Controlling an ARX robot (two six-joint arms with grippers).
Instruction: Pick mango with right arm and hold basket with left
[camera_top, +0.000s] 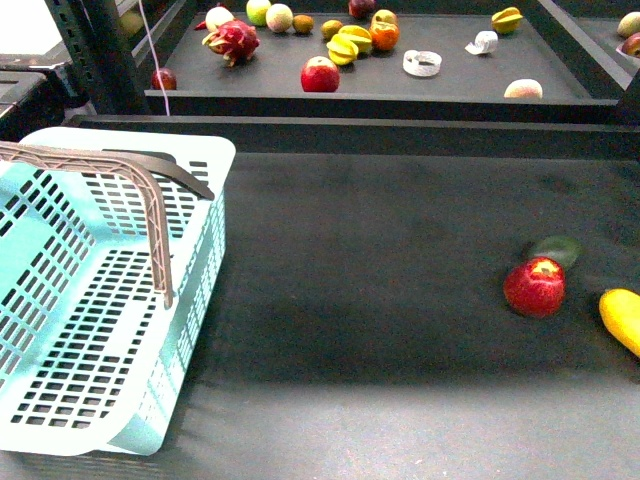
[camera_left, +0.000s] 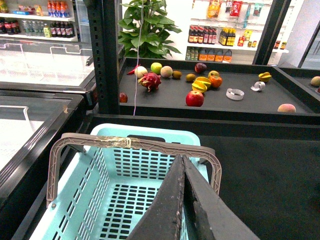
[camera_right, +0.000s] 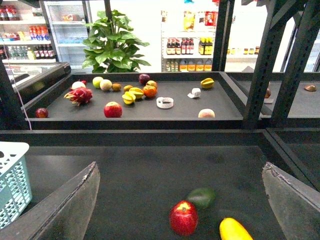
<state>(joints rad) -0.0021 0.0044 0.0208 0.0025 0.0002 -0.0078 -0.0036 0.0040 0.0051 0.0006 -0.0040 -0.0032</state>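
Tips for lining up this pick

Right tool (camera_right: 180, 166) has its fingers spread wide with nothing between them, hanging above the table (camera_top: 380, 300) and looking down at the fruit. The mango (camera_right: 234, 230) sits near the table's right edge, half cut off in the front view. A red apple (camera_right: 183, 217) is just beside it, and a dark green fruit (camera_right: 201, 197) lies right behind the apple. I'd come in from the open side, away from the apple. Line the fingers up across the mango's short width, not along its length, and get low enough to catch the widest part. It looks smooth and rounded, so my guess is a high pinch would squirt it out or knock it into the apple.

Left tool (camera_left: 182, 170) has its fingers pressed together and holds nothing, as far as I can see. It's over the basket (camera_left: 145, 162), with the taped handle (camera_left: 130, 142) standing up just past the tips. It needs to open up before it can take the rim or the handle. The basket is on the left of the table, well apart from the mango, tilted in the front view, so I'd steady it first.
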